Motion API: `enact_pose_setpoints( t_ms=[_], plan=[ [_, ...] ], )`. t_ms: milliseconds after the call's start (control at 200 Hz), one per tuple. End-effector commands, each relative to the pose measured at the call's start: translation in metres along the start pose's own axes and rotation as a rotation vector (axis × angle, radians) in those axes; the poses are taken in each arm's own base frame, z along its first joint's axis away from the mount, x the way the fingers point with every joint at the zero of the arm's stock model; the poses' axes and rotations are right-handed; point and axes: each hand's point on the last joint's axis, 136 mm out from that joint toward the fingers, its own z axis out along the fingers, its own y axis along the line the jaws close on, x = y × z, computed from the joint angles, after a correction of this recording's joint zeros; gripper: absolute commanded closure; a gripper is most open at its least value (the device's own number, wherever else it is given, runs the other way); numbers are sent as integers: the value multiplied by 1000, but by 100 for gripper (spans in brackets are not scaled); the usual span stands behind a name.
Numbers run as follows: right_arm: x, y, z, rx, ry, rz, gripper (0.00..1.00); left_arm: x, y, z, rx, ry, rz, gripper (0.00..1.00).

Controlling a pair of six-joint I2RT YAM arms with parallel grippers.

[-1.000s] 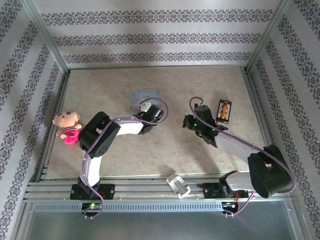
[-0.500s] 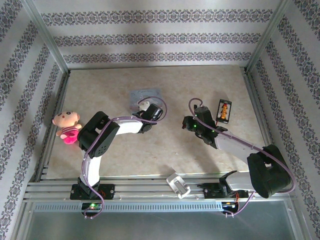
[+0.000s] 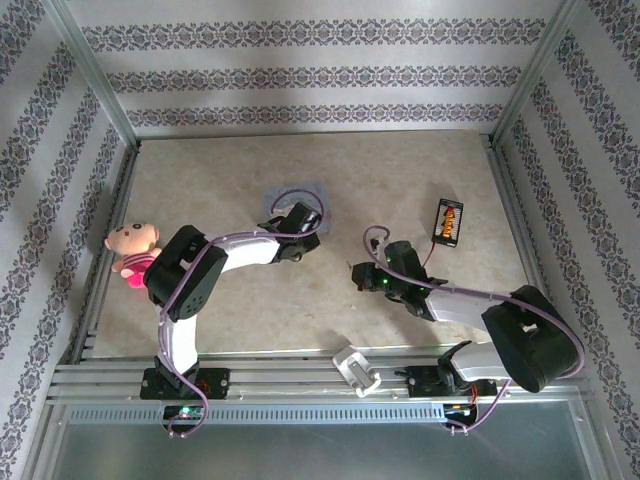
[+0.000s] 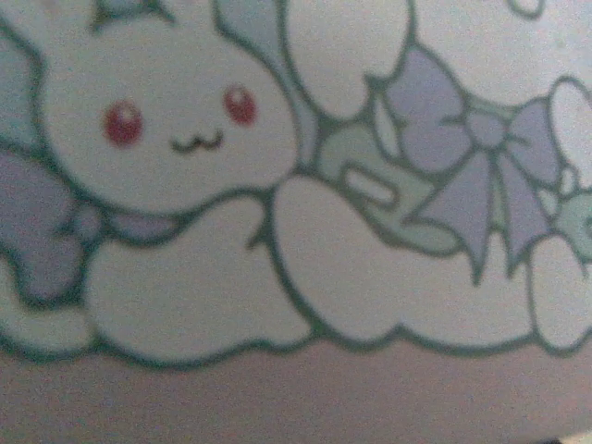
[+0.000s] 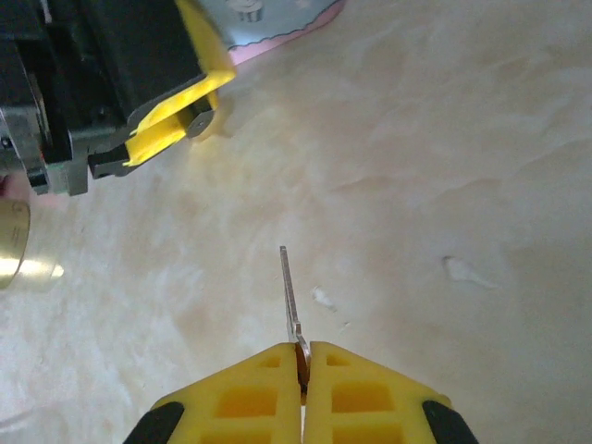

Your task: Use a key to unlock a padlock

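Yellow-fingered, the right gripper has its jaws pressed together on a thin silvery key. It pinches the key at the near end, so the blade sticks out forward over the pale marbled bench. Seen from overhead, this gripper sits near the middle of the bench, pointing toward the left arm. Where the padlock lies cannot be told.

The left gripper is over the near edge of a pale blue-grey tin toward the back of the bench. Its wrist camera looks onto the tin's lid from very close, showing a printed white rabbit with red eyes and a lilac bow beside it. The lid hides whatever is inside. Whether the left jaws are apart or together cannot be told. In the right wrist view, a pink-edged corner of the tin lies just beyond one yellow finger of the left gripper.

A black battery holder with orange marks lies to the right, well apart from the tin, and its contents are too small to make out. A pink plush toy rests at the bench's left edge.
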Motion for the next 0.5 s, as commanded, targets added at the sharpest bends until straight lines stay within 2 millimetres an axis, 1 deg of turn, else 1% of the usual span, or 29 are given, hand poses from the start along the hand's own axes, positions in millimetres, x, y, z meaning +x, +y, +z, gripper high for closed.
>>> enact_pose_setpoints(
  t_ms=[0,10,25,175,360,495],
  plan=[
    [-6,21,-2,-73,-41,-85,100,19,-8,-18,41,69,-76,100],
    [2,15,-2,-62,-24,-81,100,20,-8,-18,43,67,-80,100],
    [6,14,-2,-59,-16,-82,100,20,-8,-19,45,66,-85,100],
    [18,16,1,-86,13,-92,100,32,-12,-25,58,94,-119,100],
    [25,28,7,-116,13,-130,100,43,-14,-26,63,127,-142,100],
    [22,34,15,-94,-10,-167,100,46,-16,-23,81,140,-167,100]
  ],
)
